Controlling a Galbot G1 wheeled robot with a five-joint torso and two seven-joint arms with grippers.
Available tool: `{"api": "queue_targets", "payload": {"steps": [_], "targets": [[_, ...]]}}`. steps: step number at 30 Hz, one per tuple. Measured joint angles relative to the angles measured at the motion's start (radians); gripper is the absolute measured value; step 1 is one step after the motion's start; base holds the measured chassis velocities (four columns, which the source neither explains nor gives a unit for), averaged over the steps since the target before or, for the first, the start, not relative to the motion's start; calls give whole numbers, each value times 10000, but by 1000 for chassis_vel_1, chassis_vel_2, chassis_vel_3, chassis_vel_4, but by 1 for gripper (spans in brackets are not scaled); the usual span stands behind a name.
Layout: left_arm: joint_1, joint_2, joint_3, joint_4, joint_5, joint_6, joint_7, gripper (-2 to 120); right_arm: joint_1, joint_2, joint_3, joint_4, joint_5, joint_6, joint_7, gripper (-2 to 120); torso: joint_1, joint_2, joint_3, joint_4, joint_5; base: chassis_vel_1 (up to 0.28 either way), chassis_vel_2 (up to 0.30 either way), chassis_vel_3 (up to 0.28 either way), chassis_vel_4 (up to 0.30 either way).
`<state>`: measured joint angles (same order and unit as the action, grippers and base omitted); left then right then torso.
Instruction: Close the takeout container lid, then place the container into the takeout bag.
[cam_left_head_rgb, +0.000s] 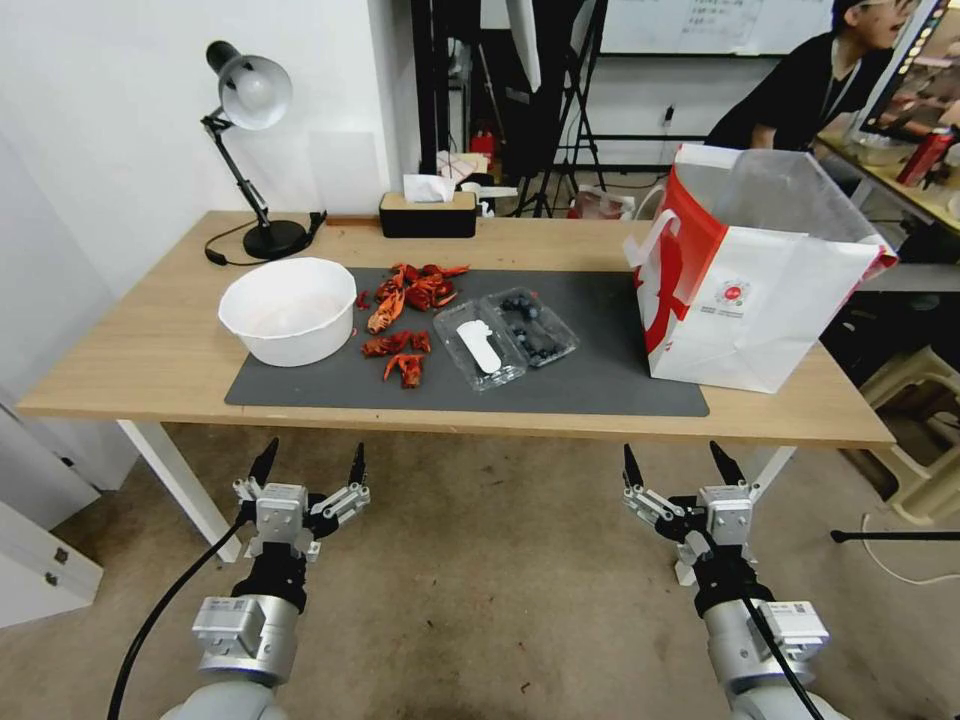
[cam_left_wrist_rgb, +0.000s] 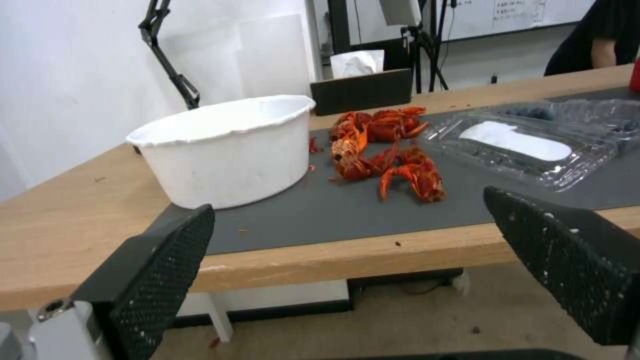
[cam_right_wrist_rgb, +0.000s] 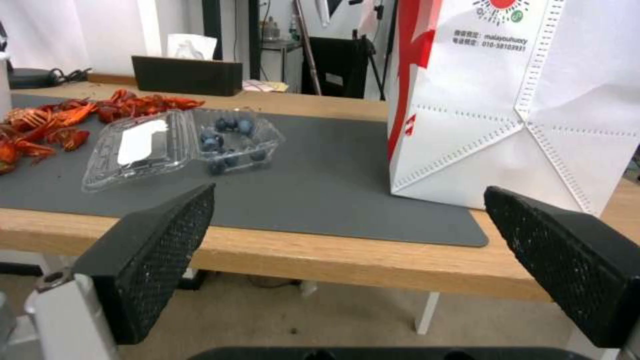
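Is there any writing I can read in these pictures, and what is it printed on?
"010-58103937": on the takeout bag, under its round red logo; the last digits are uncertain.
A line of small characters above that number: only partly readable, Chinese and then letters starting "malayou".
White sticker on the lid: no print can be made out.
Whiteboard on the back wall: handwriting too small to read.

The takeout bag (cam_right_wrist_rgb: 527, 100) carries the one readable print: under its round red logo (cam_right_wrist_rgb: 501, 9), at about twelve o'clock on the white face in the right wrist view, runs a small line ending in "010-58103337", though the digits are not certain. The line above it is only partly readable. The white sticker (cam_left_head_rgb: 479, 346) on the lid (cam_left_head_rgb: 478, 345) looks blank.
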<state>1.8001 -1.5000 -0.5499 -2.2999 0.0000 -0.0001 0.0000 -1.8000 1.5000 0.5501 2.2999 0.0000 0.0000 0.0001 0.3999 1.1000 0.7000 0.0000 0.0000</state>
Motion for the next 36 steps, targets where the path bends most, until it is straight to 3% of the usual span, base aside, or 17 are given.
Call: {"api": "queue_targets", "payload": {"steps": [29,32,35,36], "targets": [[0,0,21,-23,-78,26,-10,100,1,-6,-68,12,0,-82,-41,100,0,0,0,0,1,0,0,0,0],[13,-1,178,-246,-544,289,-111,100,2,-48,-429,138,11,-569,-293,100,1,0,0,-1,-2,0,0,0,0],[58,-15,615,-836,-1760,1002,-389,100,8,-159,-1478,504,72,-1905,-1034,100,1,0,0,1,0,0,0,0,0],[58,-15,615,-836,-1760,1002,-389,100,8,-159,-1478,504,72,-1905,-1034,100,1,0,0,1,0,0,0,0,0]]}}
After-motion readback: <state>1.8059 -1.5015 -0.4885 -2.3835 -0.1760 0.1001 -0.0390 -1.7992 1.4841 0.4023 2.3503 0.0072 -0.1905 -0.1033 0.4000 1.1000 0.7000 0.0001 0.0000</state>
